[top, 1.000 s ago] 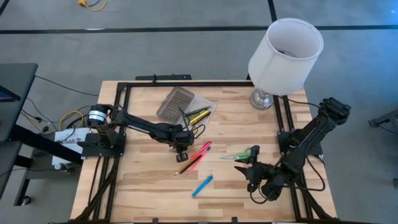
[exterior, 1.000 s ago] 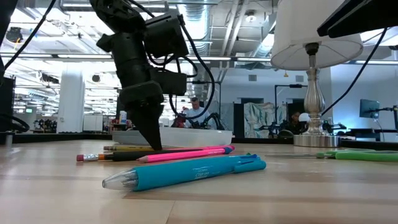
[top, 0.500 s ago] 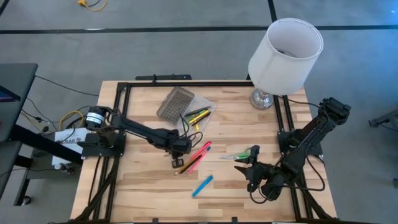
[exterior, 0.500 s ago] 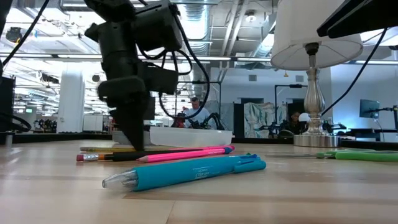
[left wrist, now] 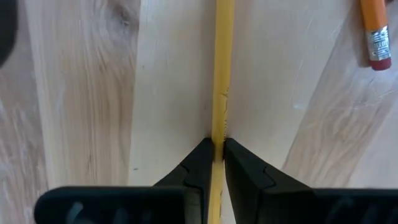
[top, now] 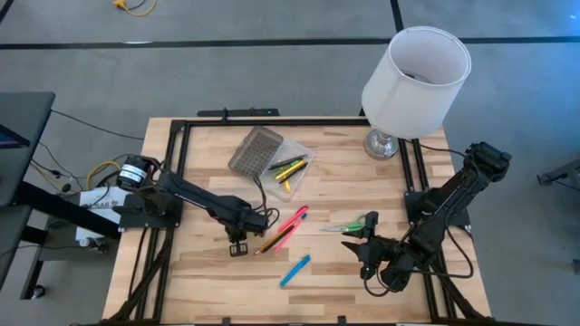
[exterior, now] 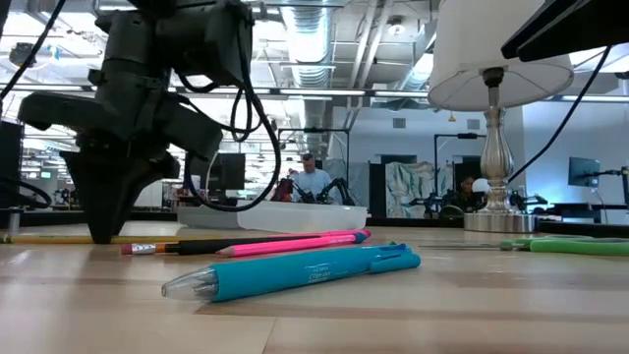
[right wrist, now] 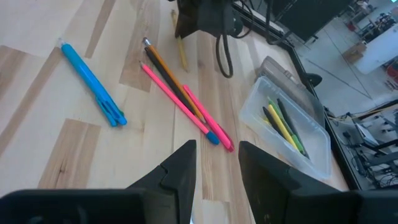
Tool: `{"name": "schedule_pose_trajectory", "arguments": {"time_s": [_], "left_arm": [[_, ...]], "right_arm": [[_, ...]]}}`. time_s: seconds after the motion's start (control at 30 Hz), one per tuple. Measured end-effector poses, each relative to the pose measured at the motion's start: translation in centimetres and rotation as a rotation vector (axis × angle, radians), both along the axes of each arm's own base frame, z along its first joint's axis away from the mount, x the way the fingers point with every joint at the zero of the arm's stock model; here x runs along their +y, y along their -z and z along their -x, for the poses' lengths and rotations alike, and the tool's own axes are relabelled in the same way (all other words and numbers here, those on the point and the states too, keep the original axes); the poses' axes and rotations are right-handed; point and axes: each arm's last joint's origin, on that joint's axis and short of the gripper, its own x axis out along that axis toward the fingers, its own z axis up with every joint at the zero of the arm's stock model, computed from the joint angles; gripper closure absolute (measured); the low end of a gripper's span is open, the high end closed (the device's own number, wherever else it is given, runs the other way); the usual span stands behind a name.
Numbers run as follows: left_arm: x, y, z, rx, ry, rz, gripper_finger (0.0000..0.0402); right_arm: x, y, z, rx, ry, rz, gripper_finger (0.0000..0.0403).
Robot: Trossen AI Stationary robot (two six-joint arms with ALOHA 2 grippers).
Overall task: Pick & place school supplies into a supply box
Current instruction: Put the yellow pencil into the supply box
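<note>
My left gripper (top: pixel 237 244) points down over the table's middle left, shut on a yellow pencil (left wrist: pixel 222 68). To its right lie an orange pencil (top: pixel 270 240), a dark pen and two pink pens (top: pixel 292 222) in a loose bundle. A blue marker (top: pixel 294 270) lies nearer. Green-handled scissors (top: pixel 350 225) lie to the right. The clear supply box (top: pixel 290 167) holds yellow and green sticks, and its grey grid lid (top: pixel 256 149) is beside it. My right gripper (right wrist: pixel 216 168) is open, raised by the near right, beside the scissors. My left gripper pinches the yellow pencil's shaft (left wrist: pixel 218 134) between its two fingertips (left wrist: pixel 200 155). It comes from above, pointing down, with the fingers across the pencil. The pencil lies level along the table top (exterior: pixel 59 237), sticking out to both sides of the fingers.
A white-shaded lamp (top: pixel 415 71) stands on a silver base (top: pixel 382 143) at the far right corner. Black frame rails (top: pixel 172 163) run along the table's sides. Bare wood lies left of and nearer than the left gripper. People show in the room behind.
My left gripper has moved from the bundle of pens toward the table's near left, staying low and pointing down. The yellow pencil has slid with it along the table, out of the bundle. The other pens, the marker and my right arm have kept still.
</note>
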Motion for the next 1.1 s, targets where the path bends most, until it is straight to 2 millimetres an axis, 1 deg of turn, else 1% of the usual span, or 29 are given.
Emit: {"name": "schedule_pose_trajectory", "arguments": {"time_s": [0.43, 0.63, 1.1], "left_arm": [[-1.8, 0.0, 0.4, -0.057, -0.015, -0.157, 0.0367], [-2.5, 0.0, 0.7, -0.072, 0.011, -0.183, 0.0367], [-2.7, 0.0, 0.7, -0.084, 0.025, -0.194, 0.0368]], "right_arm": [[0.0, 0.0, 0.0, -0.001, 0.001, -0.001, 0.0287], [0.0, 0.0, 0.0, -0.001, 0.001, -0.002, 0.0287], [0.0, 0.0, 0.0, -0.004, 0.004, -0.008, 0.0287]]}}
